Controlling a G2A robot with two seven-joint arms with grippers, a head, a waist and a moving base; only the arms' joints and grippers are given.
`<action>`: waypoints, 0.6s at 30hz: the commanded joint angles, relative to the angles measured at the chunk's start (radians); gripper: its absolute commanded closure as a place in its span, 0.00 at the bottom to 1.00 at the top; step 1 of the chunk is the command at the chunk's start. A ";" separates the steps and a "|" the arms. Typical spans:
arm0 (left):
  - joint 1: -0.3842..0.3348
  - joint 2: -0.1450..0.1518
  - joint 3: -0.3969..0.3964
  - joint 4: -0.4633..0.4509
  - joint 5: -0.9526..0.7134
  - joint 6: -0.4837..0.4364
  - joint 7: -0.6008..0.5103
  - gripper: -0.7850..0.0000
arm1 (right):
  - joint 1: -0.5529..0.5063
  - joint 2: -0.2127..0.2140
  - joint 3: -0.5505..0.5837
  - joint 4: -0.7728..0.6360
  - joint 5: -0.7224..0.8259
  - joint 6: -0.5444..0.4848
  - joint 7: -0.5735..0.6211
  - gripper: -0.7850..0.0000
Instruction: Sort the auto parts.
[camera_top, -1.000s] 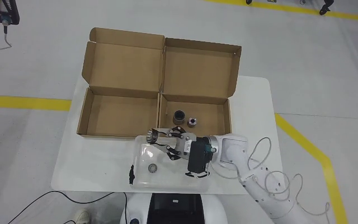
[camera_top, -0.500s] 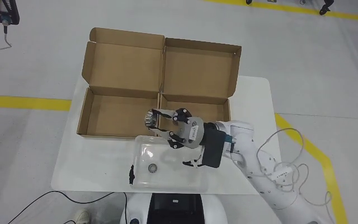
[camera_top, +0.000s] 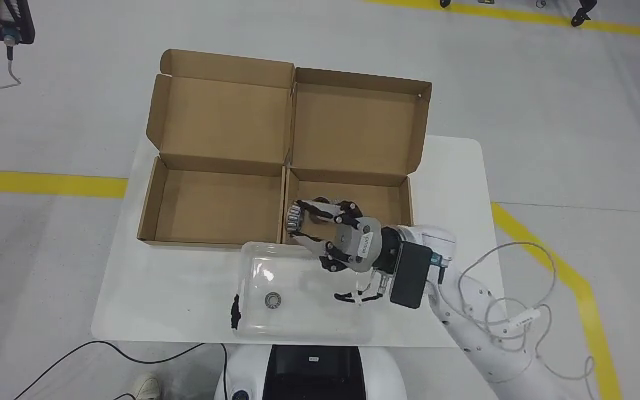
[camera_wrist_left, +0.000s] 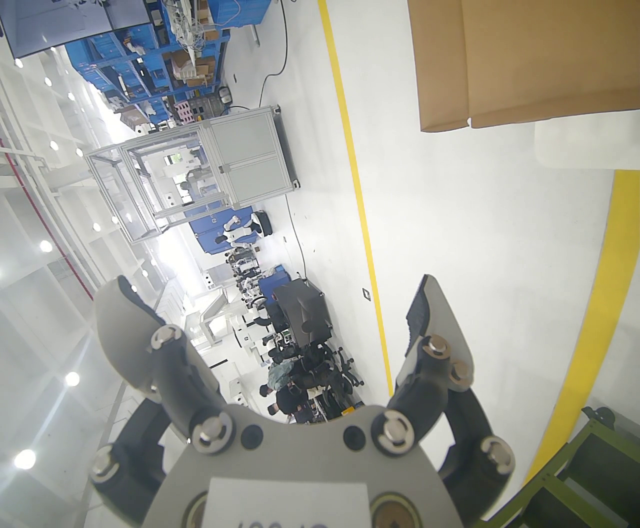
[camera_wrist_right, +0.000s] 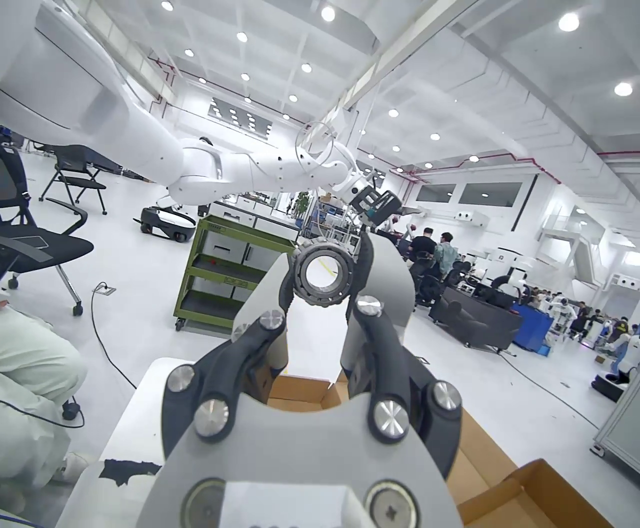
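While the left gripper (camera_wrist_left: 272, 300) faces out over the floor, its fingers (camera_wrist_left: 430, 320) are spread with nothing between them. On the worktop (camera_top: 450, 200), far side, the left cardboard box (camera_top: 210, 205) stands open, lid flap up. At the near edge, just in front of both boxes, sits the clear plastic tray (camera_top: 255, 275). A small bearing ring (camera_top: 272, 298) lies in its left half and a black scrap (camera_top: 233, 310) at its left rim. Above the tray's far edge, the right gripper (camera_top: 303, 222) pinches a roller bearing (camera_top: 297, 215) by its outer ring, bore facing the wrist camera. That bearing is held in the air over the near left corner of the right cardboard box (camera_top: 390, 205), just beside the wall shared with the left box.
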 joint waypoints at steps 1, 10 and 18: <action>0.000 0.000 0.000 0.000 0.000 0.000 0.000 0.00 | -0.006 0.002 0.008 0.003 0.001 0.001 0.027 1.00; 0.000 0.000 0.000 0.000 0.000 0.000 0.000 0.00 | 0.027 -0.009 -0.025 0.032 0.055 -0.014 0.100 1.00; 0.000 0.000 0.000 0.000 0.000 0.000 0.000 0.00 | 0.095 -0.028 -0.073 0.114 0.123 -0.030 0.278 1.00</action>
